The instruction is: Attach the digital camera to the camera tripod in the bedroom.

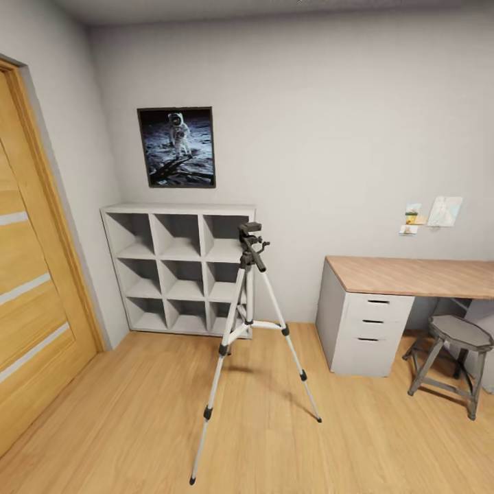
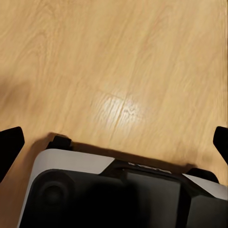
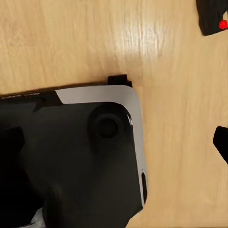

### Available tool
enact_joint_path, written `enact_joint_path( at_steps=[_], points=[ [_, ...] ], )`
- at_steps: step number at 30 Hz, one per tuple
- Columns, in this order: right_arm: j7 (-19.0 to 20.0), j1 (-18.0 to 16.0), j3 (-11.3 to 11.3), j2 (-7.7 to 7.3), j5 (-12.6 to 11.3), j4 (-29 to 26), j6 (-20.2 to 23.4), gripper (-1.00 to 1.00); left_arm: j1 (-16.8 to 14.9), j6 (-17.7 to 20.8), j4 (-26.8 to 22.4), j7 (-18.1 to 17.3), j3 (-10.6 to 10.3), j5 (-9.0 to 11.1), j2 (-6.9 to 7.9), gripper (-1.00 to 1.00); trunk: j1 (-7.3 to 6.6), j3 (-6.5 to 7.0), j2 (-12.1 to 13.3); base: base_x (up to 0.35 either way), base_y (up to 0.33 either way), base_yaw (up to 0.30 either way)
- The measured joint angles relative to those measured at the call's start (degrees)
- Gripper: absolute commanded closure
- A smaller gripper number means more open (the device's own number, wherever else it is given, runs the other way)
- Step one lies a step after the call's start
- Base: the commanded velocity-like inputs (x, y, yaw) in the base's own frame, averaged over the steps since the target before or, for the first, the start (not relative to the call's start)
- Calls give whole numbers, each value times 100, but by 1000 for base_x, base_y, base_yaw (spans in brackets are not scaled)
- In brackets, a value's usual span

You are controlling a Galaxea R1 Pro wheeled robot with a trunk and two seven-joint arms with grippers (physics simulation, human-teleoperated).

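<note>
Apparently the digital camera (image 3: 214,18) lies on the floor beside the robot's base (image 3: 71,156), nearer the right gripper (image 3: 114,142), whose fingers are spread and empty.

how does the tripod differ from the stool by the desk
The camera tripod is tall, with thin silver-grey legs and a black head; the stool is low, dark grey, with a round seat. The camera tripod stands in open floor; the stool sits partly under the desk. Both rest on splayed legs.

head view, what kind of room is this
Probably a home bedroom or study corner: a white cube shelf under an astronaut poster, a wood-topped desk with a stool, plank floor, and a camera tripod standing in the middle.
</note>
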Motion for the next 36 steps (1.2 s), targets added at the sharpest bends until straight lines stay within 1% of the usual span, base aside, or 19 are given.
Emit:
enact_joint_path(
  at_steps=[1, 6, 12, 19, 36],
  points=[
    [-3, -2, 0, 7, -88, -2, -57, -100, -1, 71, -72, 0, 7, -2, 8, -100, 0, 0, 0, 0, 0, -294],
    [-5, 1, 7, 30, -162, 0, -153, -100, -1, 124, -118, 5, 32, 27, 24, -100, 0, 0, 0, 0, 0, -294],
    [-5, 4, 61, 54, -167, 3, -194, -100, -1, 140, -168, 8, 53, 51, 29, -100, 0, 0, 0, 0, 0, -295],
    [-5, -2, 51, 10, -166, 4, -206, -100, -1, 157, -221, 5, 48, 55, 27, -100, 0, 0, 0, 0, 0, -296],
    [-6, 2, 66, 5, -166, -4, -212, -100, -1, 153, -240, 1, 46, 51, 23, -100, 0, 0, 0, 0, 0, -296]
  ],
)
